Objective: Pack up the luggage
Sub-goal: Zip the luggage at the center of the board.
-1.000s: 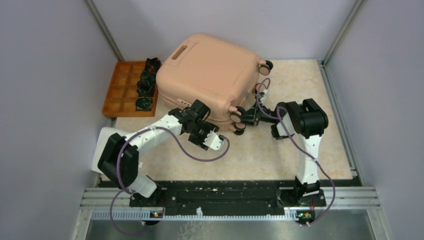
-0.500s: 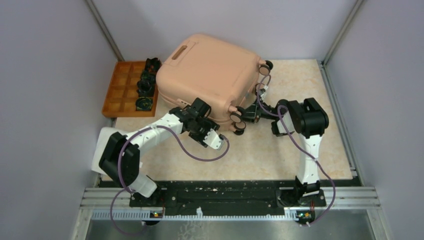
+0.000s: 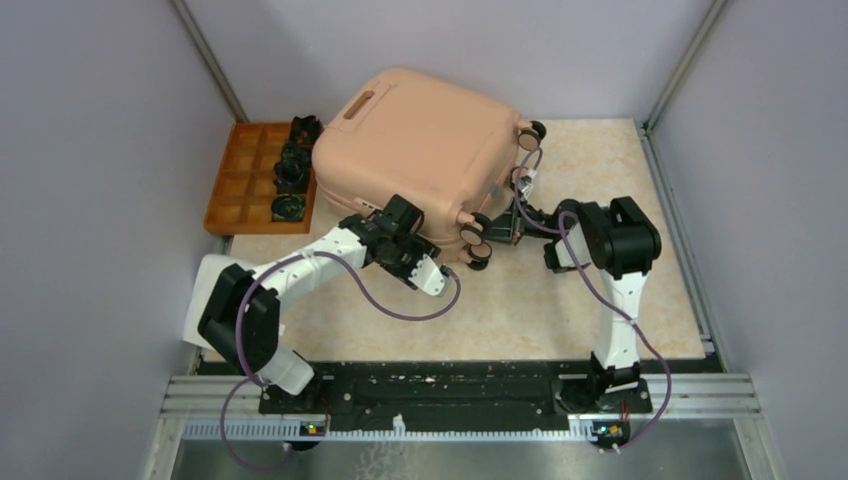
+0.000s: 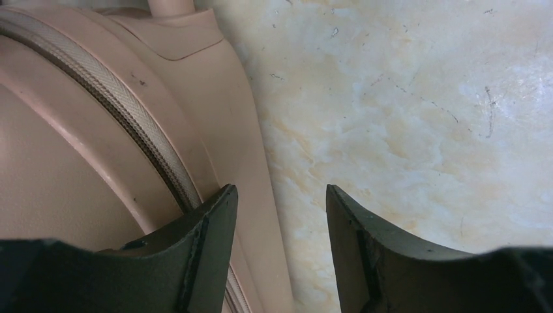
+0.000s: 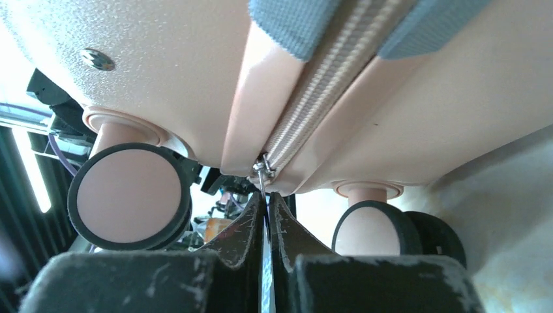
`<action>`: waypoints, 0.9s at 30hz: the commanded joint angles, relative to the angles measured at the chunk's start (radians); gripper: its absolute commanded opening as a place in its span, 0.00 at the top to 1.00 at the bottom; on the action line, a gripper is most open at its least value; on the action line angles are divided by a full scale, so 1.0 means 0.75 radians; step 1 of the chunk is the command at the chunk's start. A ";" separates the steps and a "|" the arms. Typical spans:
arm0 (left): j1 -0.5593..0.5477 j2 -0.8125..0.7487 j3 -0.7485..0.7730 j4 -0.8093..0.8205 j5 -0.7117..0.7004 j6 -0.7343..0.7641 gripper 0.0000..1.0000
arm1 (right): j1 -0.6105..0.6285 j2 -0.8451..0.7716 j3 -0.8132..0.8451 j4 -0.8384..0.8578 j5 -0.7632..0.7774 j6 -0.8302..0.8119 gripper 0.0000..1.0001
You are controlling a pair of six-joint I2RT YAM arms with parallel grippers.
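Observation:
The peach-pink luggage (image 3: pixel 420 140) lies closed on the table, handle at the far left and wheels (image 3: pixel 475 243) to the right. My left gripper (image 3: pixel 402 218) is open at its near side. In the left wrist view (image 4: pixel 280 192) one finger lies over the shell by the zipper seam (image 4: pixel 130 124) and the other over bare table. My right gripper (image 3: pixel 500 226) is at the wheel end. In the right wrist view (image 5: pixel 266 195) it is shut on the metal zipper pull (image 5: pixel 262 171), between two wheels (image 5: pixel 127 195).
An orange compartmented tray (image 3: pixel 240 190) stands left of the suitcase, with several black round items (image 3: pixel 290 170) in its right cells. Metal frame posts and grey walls enclose the table. The marble tabletop (image 3: pixel 520 300) lies in front of the suitcase.
My left gripper has edged slightly closer to the suitcase's near side. My right arm has risen a little, still at the wheel end.

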State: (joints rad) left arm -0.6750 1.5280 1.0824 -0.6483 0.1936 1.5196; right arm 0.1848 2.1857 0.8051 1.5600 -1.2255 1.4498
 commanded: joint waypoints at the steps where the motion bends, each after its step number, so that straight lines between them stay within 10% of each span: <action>1: -0.021 0.018 0.001 0.031 0.071 0.065 0.41 | -0.005 -0.048 -0.035 0.216 0.080 -0.029 1.00; 27: -0.035 0.321 0.229 0.422 0.005 -0.007 0.53 | 0.136 -0.266 -0.247 0.218 0.231 -0.144 1.00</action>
State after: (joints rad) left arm -0.7090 1.7180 1.1820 -0.6289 0.1925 1.4849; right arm 0.2161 2.0502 0.6395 1.5166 -0.9947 1.3907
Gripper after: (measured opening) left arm 0.479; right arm 0.009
